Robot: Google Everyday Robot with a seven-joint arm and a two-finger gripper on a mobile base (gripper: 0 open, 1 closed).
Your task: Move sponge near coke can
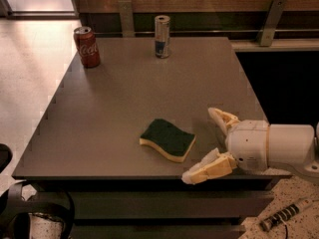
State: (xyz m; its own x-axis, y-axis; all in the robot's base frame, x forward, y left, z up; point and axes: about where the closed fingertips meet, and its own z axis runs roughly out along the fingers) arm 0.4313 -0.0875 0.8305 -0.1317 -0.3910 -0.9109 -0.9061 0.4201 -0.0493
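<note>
Cream two-finger gripper [200, 144], spread wide and empty, sits just right of the wavy-edged green-topped yellow foam sponge [167, 139] lying flat by the grey table's [124, 93] near edge, well apart from the far-left red coke can [87, 47]; the sponge is likely light and squashy, so pinch across its narrow width.

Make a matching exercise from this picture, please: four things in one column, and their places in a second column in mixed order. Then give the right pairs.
Things:
1. sponge
2. coke can
3. silver can
4. gripper

Places on the table:
A. far left corner, upright
B. front right edge, open
C. near the front edge, lying flat
D. middle of the far edge, upright

Pairs: 1-C; 2-A; 3-D; 4-B
</note>
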